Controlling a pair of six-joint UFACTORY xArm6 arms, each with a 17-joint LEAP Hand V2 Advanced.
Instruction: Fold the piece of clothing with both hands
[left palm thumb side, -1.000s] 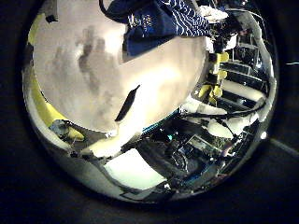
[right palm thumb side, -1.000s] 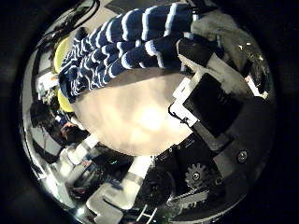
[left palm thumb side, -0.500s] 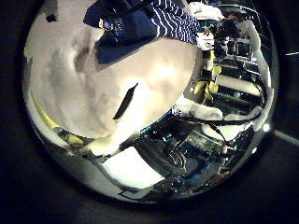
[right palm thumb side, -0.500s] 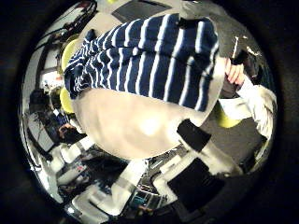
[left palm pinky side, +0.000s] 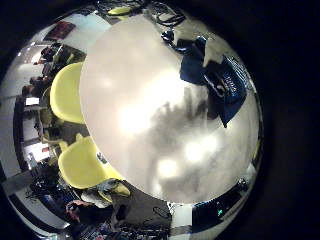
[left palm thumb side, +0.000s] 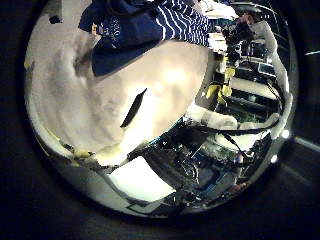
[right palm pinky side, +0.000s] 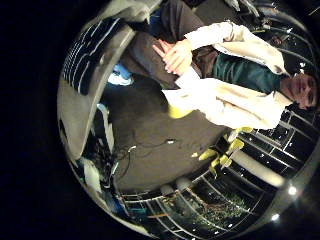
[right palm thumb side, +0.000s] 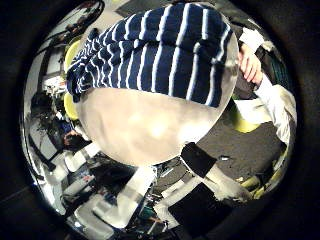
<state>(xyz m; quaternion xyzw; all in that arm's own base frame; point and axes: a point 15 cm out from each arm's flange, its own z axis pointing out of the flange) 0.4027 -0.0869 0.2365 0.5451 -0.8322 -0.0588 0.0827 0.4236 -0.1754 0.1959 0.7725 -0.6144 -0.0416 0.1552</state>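
Garment (right palm thumb side: 160, 55) lay on table (right palm thumb side: 150, 130), near its edge. It filled much of R thumb-side view, so you had R hand nearer; L hand stood further off. Long axis ran along the table edge. Navy/white stripes, navy part w/ print, bunched. Fingers, both hands: cannot tell.

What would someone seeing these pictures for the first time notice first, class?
The striped garment stands out first: dark blue with white stripes, lying on the round table near its edge and filling much of the right thumb side palm view. The left palm views show the same garment at the table's edge, beyond a wide stretch of bare pale tabletop. Yellow chairs stand beside the table.
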